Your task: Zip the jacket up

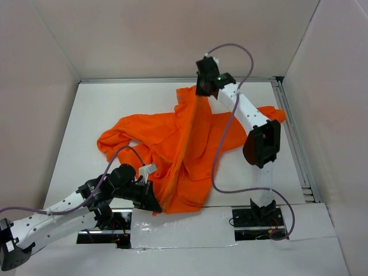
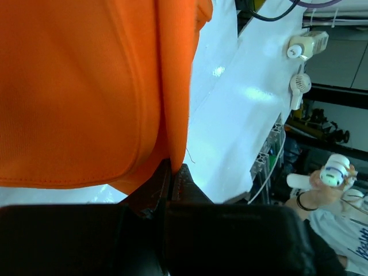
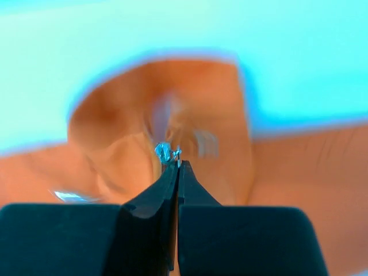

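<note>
The bright orange jacket [image 1: 190, 149] lies spread on the white table, its front stretched in a taut ridge from the near hem up to the collar. My left gripper [image 1: 154, 206] is shut on the jacket's bottom hem [image 2: 170, 150] by the zipper line. My right gripper [image 1: 201, 89] is at the far collar end, shut on the small metal zipper pull [image 3: 168, 152], with blurred orange fabric [image 3: 207, 115] behind it. The zipper teeth themselves are hidden in the fold.
White walls enclose the table on the left, back and right. A metal rail [image 1: 293, 138] runs along the right edge. A purple cable [image 1: 221, 144] from the right arm hangs over the jacket. The arm bases [image 1: 256, 218] sit at the near edge.
</note>
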Controlling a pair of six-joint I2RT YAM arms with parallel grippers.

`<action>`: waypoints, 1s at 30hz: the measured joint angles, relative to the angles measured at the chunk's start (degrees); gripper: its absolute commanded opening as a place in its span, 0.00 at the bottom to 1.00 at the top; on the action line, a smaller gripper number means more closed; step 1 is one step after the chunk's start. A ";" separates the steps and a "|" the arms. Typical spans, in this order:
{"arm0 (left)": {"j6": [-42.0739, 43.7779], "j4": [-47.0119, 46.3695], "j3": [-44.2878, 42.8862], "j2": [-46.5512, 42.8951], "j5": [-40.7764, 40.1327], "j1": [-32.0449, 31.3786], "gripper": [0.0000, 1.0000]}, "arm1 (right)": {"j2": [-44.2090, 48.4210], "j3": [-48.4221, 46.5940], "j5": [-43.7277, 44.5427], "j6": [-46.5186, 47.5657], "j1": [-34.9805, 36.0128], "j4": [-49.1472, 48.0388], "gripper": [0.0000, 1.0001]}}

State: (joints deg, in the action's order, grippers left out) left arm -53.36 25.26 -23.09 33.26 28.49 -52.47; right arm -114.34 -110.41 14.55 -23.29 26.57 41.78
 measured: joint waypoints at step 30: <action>-3.06 19.08 -23.96 9.07 -18.75 4.33 0.99 | 15.80 17.55 -19.54 12.22 -13.53 -9.31 0.90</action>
State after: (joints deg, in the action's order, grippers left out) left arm -56.42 44.34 -47.05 42.33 9.74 -48.14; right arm -98.54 -92.86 -4.99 -11.07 13.04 32.47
